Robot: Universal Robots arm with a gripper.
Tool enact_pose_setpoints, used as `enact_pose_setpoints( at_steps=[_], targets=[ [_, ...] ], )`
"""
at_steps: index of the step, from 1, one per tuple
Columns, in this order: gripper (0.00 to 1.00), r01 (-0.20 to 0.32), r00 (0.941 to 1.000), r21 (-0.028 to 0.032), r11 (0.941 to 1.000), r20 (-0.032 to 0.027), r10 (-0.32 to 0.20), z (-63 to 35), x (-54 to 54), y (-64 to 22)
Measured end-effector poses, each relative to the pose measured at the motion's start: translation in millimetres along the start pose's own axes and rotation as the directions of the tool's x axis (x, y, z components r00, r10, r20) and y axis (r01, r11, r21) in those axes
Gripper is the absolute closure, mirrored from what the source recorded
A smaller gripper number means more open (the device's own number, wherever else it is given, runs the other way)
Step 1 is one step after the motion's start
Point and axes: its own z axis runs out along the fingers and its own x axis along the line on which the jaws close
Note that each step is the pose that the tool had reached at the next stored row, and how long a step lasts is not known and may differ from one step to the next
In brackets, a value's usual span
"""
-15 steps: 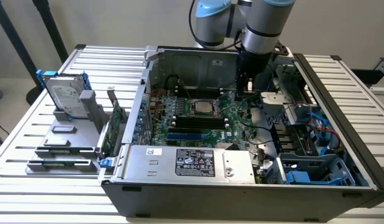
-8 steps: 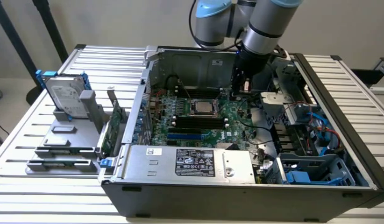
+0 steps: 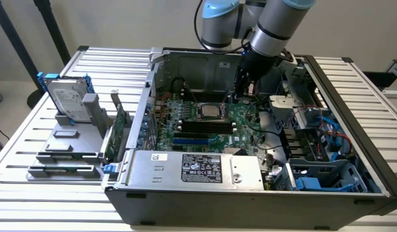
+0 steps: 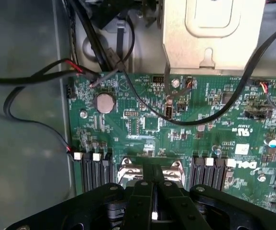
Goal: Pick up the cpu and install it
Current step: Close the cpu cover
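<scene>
**Position of the cpu.** The cpu [image 3: 209, 112] lies flat in the socket frame at the middle of the green motherboard [image 3: 240, 123], inside the open computer case [image 3: 250, 203] on the slatted worktop [image 3: 353, 87]. Its silver top faces up. The claw [image 3: 245, 93] is apart from it, higher up. In the exterior view it stands toward the right of the cpu and nearer the rear wall of the case, with its tips near the socket and the memory slots.

**State of the claw.** In the wrist view the two black fingers [image 4: 142, 201] of the claw [image 4: 154, 203] are pressed together with no gap. Nothing is seen held between them. Silver metal of the socket area [image 4: 128, 173] shows just beyond the tips, on both sides of the fingers. Whether the tips touch the board or a cable cannot be determined.

**Other items.** A hard drive [image 3: 68, 99] with blue brackets stands upright in a grey holder on the exterior view's left. A green circuit card [image 3: 118, 133] stands on edge beside the case wall.
</scene>
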Motion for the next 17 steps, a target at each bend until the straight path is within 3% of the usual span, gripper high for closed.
enact_pose_setpoints(
  at_steps=[10, 17],
  targets=[
    [0.89, 0.009, 0.9995, 0.0520, 0.9986, -0.0301, -0.007, 3.8, -0.4, -18.3],
    [0.89, 0.012, 0.9991, 0.0726, 0.9973, -0.0410, -0.009, 8.8, -1.0, -37.9]
  ],
)
